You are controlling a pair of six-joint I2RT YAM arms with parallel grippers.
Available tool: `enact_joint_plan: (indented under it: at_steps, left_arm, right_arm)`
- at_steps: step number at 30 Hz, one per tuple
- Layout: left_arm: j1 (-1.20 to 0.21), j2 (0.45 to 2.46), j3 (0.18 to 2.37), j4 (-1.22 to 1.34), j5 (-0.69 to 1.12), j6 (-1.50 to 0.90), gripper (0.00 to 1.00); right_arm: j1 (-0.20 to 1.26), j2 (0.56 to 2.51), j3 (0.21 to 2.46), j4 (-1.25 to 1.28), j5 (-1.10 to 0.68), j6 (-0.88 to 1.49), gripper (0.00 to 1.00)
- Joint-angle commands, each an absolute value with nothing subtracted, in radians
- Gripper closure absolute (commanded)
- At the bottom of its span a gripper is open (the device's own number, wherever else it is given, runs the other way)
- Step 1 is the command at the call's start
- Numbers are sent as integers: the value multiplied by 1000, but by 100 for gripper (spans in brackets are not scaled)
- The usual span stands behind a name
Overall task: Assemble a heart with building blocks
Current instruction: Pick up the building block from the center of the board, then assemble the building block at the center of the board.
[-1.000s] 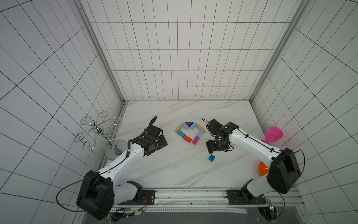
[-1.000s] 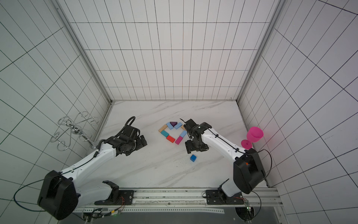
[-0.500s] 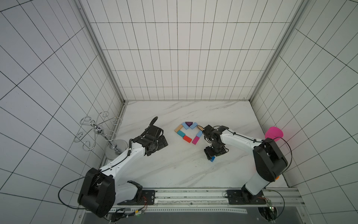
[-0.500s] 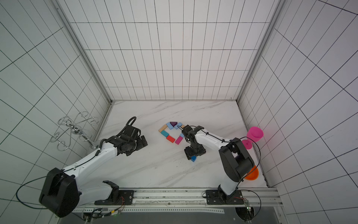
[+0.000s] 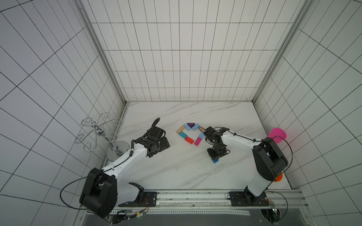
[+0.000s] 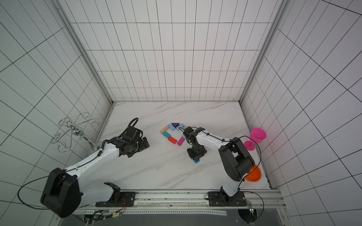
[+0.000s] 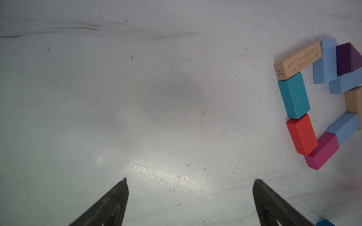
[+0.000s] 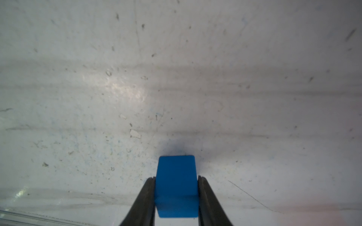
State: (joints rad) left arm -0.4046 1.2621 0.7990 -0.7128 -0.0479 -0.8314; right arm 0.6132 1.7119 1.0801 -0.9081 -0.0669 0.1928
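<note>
The blue cube [image 8: 176, 185] rests on the marble floor with my right gripper [image 8: 176, 178] shut on it, a finger pressed to each side. In both top views the cube [image 5: 215, 160] [image 6: 196, 160] peeks out below that gripper, to the right of and below the heart. The heart outline [image 5: 189, 140] lies mid-table: purple wedge [image 5: 191, 124], light blue, tan [image 7: 297, 60], teal [image 7: 293, 95], red [image 7: 301, 135] and pink [image 7: 323, 151] blocks. My left gripper [image 7: 191, 182] stands open and empty over bare floor, left of the outline.
A wire stand [image 5: 98, 133] with a round metal base is at the left wall. A pink goblet [image 5: 277, 135] and an orange bowl [image 6: 253, 174] sit by the right wall behind my right arm. The arm rail [image 5: 195, 197] runs along the front edge.
My right gripper came down from beside the heart onto the blue cube and its fingers closed on it. The left arm has hardly moved.
</note>
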Motion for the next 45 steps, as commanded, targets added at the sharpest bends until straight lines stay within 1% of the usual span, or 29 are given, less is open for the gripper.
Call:
enact_joint_plan:
  at_steps: [1,8,17,21,32,39,45]
  left_arm:
    - [-400,1279,830,-683,-61,-822,2]
    - [-398,1289,839,-684,-64,-815,2]
    - [-393,1290,833,-688,-64,-805,2]
    - [-391,1283,832,-693,-69,-804,2]
    - [-383,1282,828,-694,-72,-799,2]
    - [-383,1287,825,-689,-68,-804,3]
    - [-380,1276,819,-698,-76,-801,2]
  right_arm:
    - [614,1707,1067,-926,-67,196,74]
    - [630,1724,1155,-946,-60,209,78]
    - [678,1894,1452,-1018,-49,201,79]
    - [704,1955,1540,-1042,-46,204,79]
    - [753,2028,1617,-1049,-57,206,79]
    - [767,2127,1764,-1089,-41,203,80]
    - [767,2185,1837,-1108,-20,183,80]
